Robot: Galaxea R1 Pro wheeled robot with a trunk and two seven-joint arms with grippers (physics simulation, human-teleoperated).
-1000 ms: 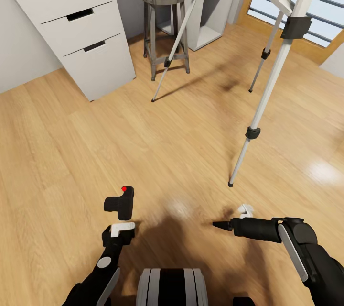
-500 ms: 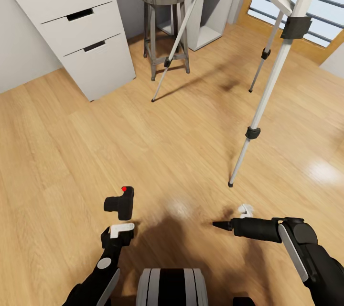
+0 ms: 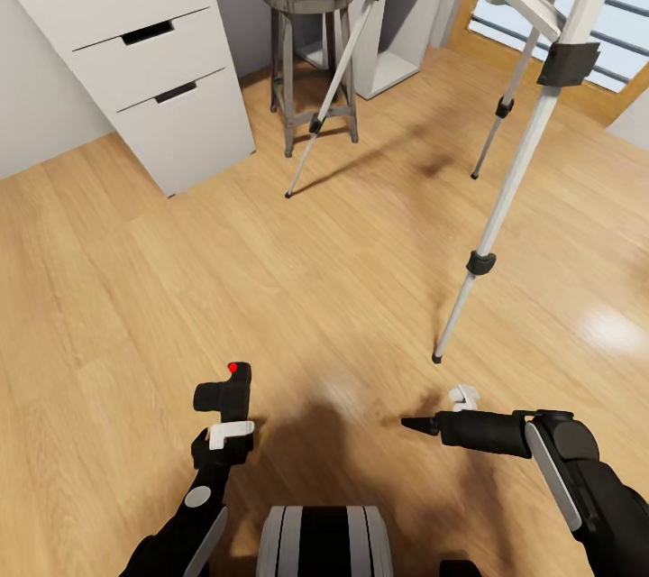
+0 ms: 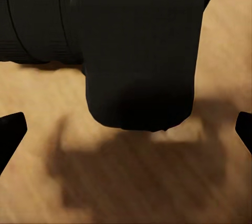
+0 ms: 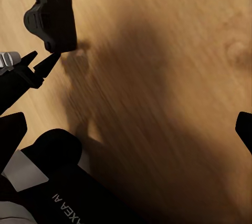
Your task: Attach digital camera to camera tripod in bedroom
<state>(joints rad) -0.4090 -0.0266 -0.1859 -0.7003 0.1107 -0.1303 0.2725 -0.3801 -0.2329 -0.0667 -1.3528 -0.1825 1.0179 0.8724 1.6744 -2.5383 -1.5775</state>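
Low in the head view, the camera (image 3: 225,394) stands on the floor (image 3: 135,288) just beyond the left gripper (image 3: 236,429), whose fingers are spread and empty; the right gripper (image 3: 424,424) is hard to judge; tripod (image 3: 505,189) at upper right

The tall silver-white three-legged camera tripod (image 3: 518,171) is cut off above its leg braces. The small black boxy digital camera (image 4: 131,45) runs past the left wrist view's edge.

- Open wood floor (image 3: 297,288) between both claws and ahead.
- Camera tripod (image 3: 505,198) legs splay ahead right, obstructing passage.
- Stool (image 3: 308,45) and drawer unit (image 3: 153,54) stand beyond, left.
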